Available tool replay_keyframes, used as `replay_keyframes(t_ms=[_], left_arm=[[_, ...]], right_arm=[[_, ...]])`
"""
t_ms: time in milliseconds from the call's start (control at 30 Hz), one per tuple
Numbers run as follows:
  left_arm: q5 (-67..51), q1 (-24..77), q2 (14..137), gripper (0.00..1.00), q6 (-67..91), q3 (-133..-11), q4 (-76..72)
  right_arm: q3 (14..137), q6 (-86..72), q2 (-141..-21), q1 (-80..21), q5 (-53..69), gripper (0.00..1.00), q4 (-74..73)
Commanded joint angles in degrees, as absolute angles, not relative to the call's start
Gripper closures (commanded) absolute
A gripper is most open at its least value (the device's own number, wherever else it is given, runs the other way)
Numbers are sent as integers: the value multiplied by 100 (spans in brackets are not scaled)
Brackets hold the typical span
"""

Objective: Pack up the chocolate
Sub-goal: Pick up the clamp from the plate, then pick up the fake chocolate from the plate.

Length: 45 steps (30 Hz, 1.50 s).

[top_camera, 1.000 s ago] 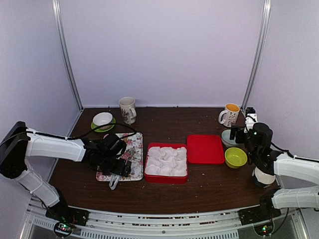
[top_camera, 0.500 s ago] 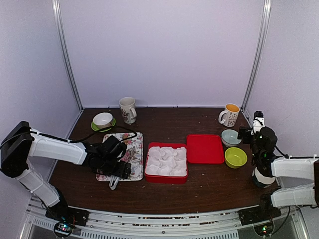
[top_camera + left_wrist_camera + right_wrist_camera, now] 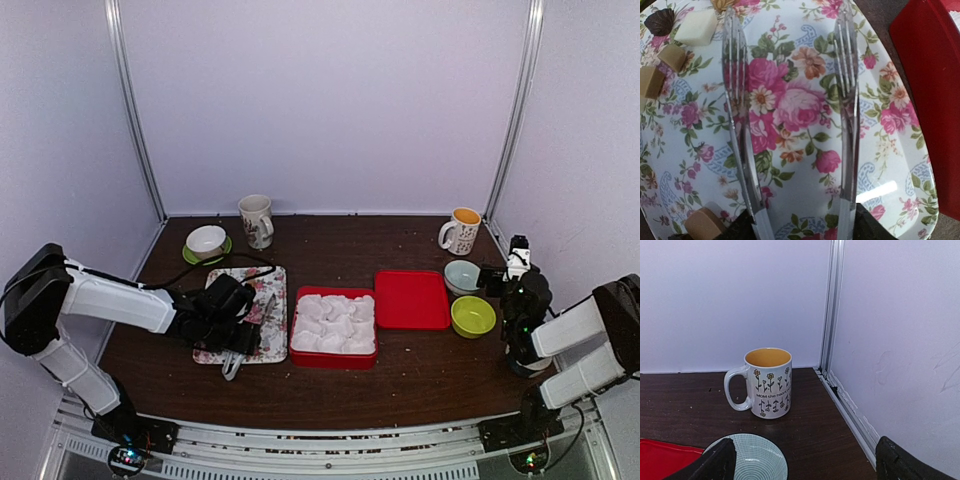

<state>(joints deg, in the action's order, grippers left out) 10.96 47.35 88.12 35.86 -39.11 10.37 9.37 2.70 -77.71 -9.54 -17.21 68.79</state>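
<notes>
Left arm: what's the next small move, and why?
Probably squeeze the left pincer onto the tongs: it seems to straddle both tong arms, which are spread over the floral tray with nothing between them. The chocolate pieces sit off to one side.

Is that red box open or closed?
Open: the red box shows its white paper lining from above, and the red lid lies flat beside it.

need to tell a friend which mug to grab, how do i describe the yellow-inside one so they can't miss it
Look at the far right corner of the brown table. The mug stands there, just behind the pale striped bowl. Unlike the other mug further left, it is yellow inside, with small flowers drawn outside.
</notes>
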Motion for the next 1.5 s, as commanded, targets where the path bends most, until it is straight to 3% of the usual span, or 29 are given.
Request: replay_keyframes(t_ms=[0,300,700,867,1467], left_arm=[[1163,4720,8926,44,3648,-3896,1111],[1203,4720,8405,49,3573,-4157,1692],[855,4383,7573,49,3251,-5021,3850],[596,4077,7297,48,3101,-5256,4207],[-158,3154,7814,46,2796,-5865,4586]], right_arm=[[1080,144,-7747,-879,-1627,3,6875],[1149,105,-7818,-866,-1766,2,6844],[1173,70,-7813,-861,-1845,0,6789],[1033,379,-7765,-758,-676,0,6943],[1178,325,-7770,-669,-545,0,6698]])
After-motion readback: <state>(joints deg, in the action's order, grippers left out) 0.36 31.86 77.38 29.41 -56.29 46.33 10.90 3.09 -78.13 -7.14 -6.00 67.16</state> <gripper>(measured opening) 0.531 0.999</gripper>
